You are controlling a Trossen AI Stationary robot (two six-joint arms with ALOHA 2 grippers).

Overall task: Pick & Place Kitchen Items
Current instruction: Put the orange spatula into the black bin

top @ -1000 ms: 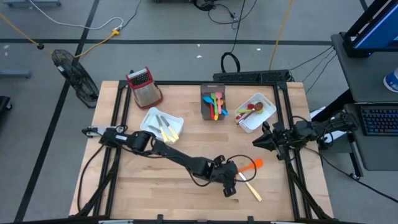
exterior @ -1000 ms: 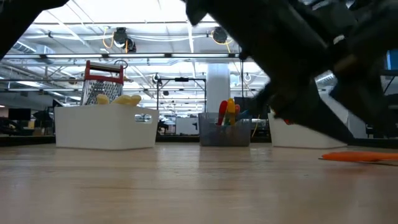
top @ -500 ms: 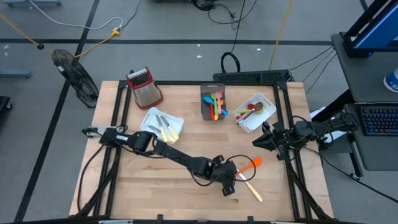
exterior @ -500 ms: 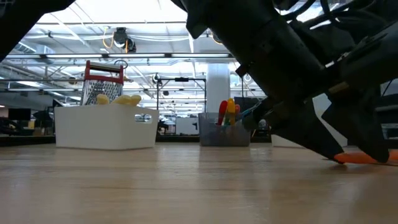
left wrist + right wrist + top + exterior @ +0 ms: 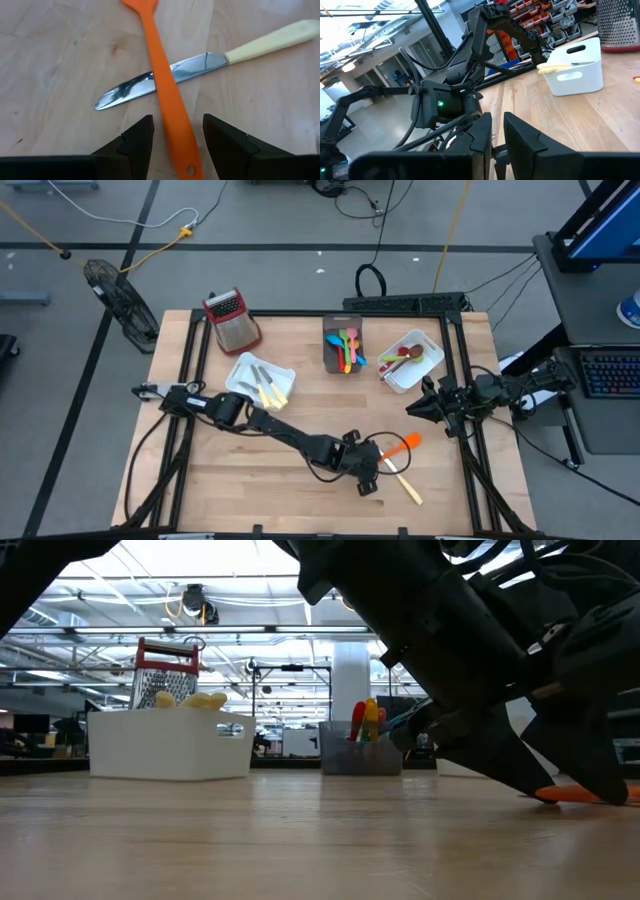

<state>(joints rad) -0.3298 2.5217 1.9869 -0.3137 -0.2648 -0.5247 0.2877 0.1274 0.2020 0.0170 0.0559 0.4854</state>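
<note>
An orange spatula [image 5: 402, 447] lies flat on the wooden table, its handle [image 5: 167, 95] crossing over the blade of a cream-handled knife [image 5: 200, 62]. The knife also shows in the high view [image 5: 406, 484]. My left gripper [image 5: 177, 120] is open and down at the table. Its fingers stand on either side of the spatula handle's free end, apart from it. It also shows in the high view [image 5: 376, 463]. In the low view the spatula [image 5: 590, 794] shows between the dark fingers. My right gripper [image 5: 414, 408] waits shut at the table's right edge.
A white bin [image 5: 260, 380] with cream-handled cutlery stands left of centre. A grey bin [image 5: 332, 350] with coloured utensils stands at the far middle. A white bin [image 5: 420, 370] with spoons stands at the far right. A red-topped grater [image 5: 232, 318] stands at the far left corner.
My left gripper has come down to the table over the free end of the orange spatula's handle, and it stays open. The spatula and the knife lie where they were.
</note>
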